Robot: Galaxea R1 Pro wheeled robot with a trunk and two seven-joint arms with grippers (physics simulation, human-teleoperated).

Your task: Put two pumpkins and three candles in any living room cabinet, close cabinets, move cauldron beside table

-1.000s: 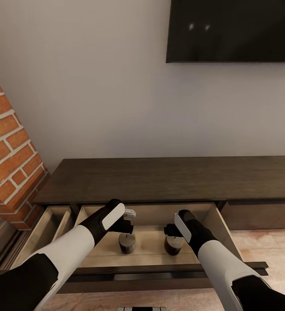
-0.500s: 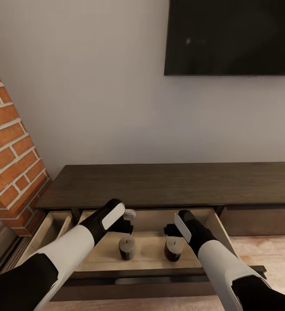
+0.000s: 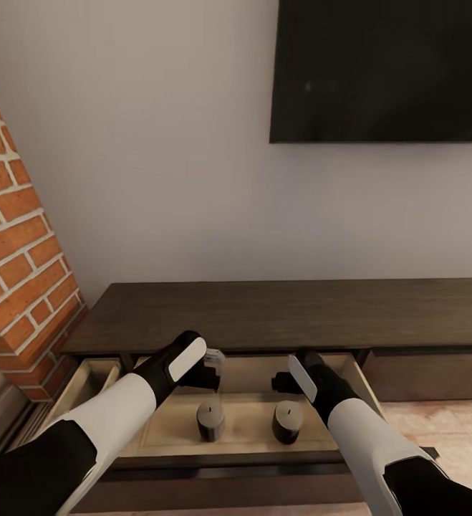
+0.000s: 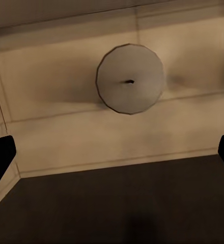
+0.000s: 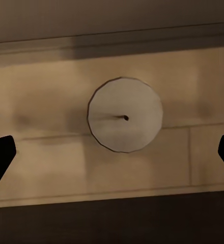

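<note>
Standing upright, apart, on the open cabinet drawer (image 3: 350,373) floor, two candles (image 3: 210,420) (image 3: 287,421) sit below the left gripper (image 3: 214,367) and right gripper (image 3: 282,382), both spread wide and empty. Next: shut that drawer.

Open cabinet drawer (image 3: 171,423): two candles (image 3: 210,420) (image 3: 287,421) upright on pale floor, apart.

Two candles (image 3: 210,420) stand apart in the cabinet's (image 3: 286,315) open drawer.
</note>
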